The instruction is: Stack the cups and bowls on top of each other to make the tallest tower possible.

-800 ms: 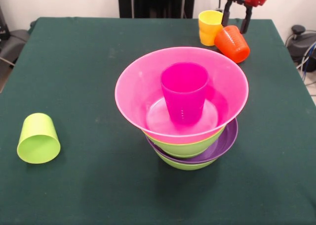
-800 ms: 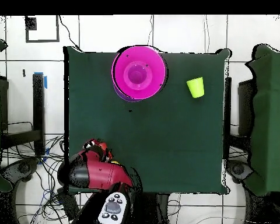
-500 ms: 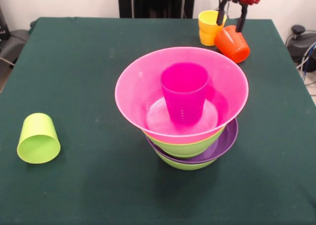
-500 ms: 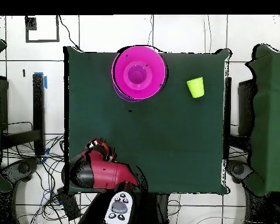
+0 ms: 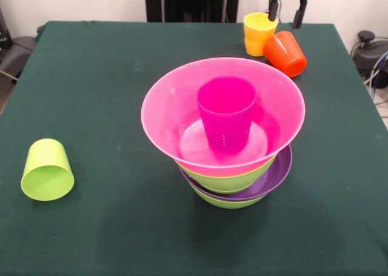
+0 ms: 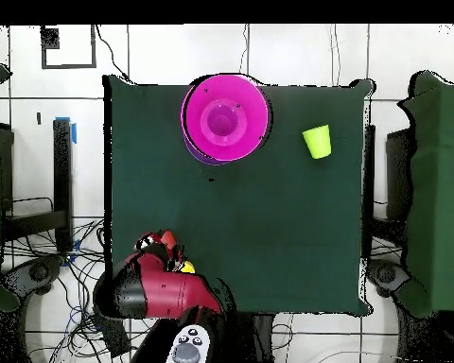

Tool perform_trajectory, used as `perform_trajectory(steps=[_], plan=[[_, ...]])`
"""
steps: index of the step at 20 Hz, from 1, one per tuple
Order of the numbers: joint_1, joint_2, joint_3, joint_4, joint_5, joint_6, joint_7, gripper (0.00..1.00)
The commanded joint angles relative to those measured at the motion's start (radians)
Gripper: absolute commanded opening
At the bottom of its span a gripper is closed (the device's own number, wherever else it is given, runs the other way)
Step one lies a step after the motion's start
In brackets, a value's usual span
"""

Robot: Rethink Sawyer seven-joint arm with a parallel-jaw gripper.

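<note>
Two plastic cups, yellow-orange (image 5: 259,33) upright and orange (image 5: 285,53) tipped, sit upper right under the empty, spread gripper (image 5: 287,14); take the upright one.

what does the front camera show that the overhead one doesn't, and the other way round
Only the front view shows the tower's lower layers, lime green and purple bowls under the pink bowl, and the orange cup leaning against the upright yellow cup, with the open gripper above them. Only the overhead view shows the arm's red body covering that corner. Both show the magenta cup standing in the pink bowl and the lime green cup on its side.
</note>
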Motion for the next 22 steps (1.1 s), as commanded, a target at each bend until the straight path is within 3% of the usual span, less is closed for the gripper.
perform_trajectory(steps=[1, 4, 11, 22], plan=[[0.03, 0.019, 0.085, 0.123, -0.037, -0.036, 0.132, 1.0], [0.056, 0.029, 0.091, 0.151, -0.013, -0.068, 0.172, 1.0], [0.05, 0.062, 0.122, 0.207, -0.003, -0.157, 0.216, 1.0], [0.026, 0.087, 0.156, 0.25, 0.012, -0.22, 0.232, 1.0]])
